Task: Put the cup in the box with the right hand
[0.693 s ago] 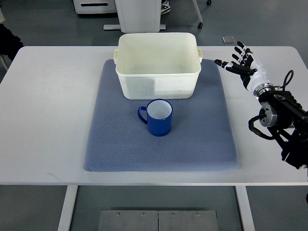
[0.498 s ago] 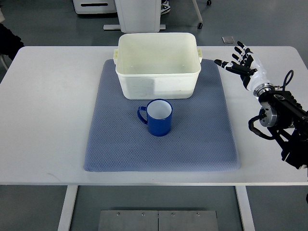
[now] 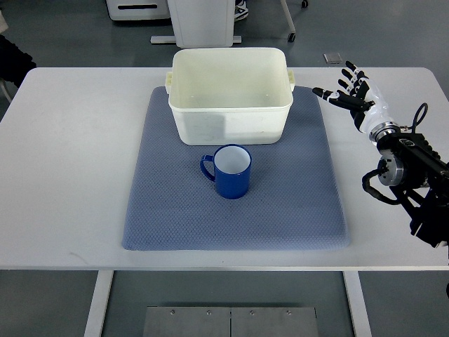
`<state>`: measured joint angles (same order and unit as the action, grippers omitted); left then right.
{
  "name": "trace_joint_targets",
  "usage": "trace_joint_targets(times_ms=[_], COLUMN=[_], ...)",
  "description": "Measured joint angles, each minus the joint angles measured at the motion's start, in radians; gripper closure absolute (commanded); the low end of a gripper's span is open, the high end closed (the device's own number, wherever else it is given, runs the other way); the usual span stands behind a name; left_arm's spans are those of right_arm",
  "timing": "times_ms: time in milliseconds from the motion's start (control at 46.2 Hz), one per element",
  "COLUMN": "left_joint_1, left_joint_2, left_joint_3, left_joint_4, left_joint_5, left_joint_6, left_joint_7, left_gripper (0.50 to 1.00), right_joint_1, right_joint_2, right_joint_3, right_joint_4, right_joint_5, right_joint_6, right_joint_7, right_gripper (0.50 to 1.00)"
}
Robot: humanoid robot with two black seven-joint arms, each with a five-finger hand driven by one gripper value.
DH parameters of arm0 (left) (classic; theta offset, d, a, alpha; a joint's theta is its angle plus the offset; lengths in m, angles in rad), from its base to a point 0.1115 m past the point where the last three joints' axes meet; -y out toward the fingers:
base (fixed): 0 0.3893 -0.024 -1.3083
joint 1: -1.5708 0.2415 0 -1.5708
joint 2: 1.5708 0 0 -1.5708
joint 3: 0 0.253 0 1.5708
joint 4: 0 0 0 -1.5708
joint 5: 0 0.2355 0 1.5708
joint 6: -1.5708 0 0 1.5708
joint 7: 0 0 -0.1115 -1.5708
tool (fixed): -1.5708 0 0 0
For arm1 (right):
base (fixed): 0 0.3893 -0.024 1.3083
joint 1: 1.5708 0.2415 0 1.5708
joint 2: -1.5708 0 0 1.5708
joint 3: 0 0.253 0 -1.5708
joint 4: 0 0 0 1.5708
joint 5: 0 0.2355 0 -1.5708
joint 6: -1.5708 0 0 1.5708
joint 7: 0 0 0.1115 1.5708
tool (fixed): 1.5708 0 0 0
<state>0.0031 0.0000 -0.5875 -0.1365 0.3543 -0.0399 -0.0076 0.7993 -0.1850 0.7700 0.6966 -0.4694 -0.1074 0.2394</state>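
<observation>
A blue cup (image 3: 231, 171) with a white inside stands upright on the grey-blue mat (image 3: 295, 203), its handle to the left. Just behind it stands the empty cream box (image 3: 230, 94). My right hand (image 3: 349, 91) is over the table to the right of the box, well away from the cup. Its fingers are spread and hold nothing. The left arm does not show.
The white table (image 3: 77, 161) carries the mat. My right forearm and its cables (image 3: 410, 172) lie along the right side. A dark sleeve (image 3: 14, 60) shows at the far left edge. A white cabinet base (image 3: 203, 21) stands on the floor behind the table.
</observation>
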Motion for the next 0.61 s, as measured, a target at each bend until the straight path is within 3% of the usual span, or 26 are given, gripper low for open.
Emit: trace_joint_targets(times_ms=[607], left_joint_1=[0.000], left_joint_2=[0.000], left_joint_3=[0.000], left_joint_4=[0.000], left_joint_5=[0.001], left_joint_6=[0.000], left_joint_7=[0.000], left_gripper=[0.500], right_joint_1=[0.009], right_joint_2=[-0.001], right_joint_3=[0.000], right_joint_4=[0.001], right_joint_5=[0.000], right_joint_6=[-0.001], right_joint_7=[0.003], right_gripper=[0.505])
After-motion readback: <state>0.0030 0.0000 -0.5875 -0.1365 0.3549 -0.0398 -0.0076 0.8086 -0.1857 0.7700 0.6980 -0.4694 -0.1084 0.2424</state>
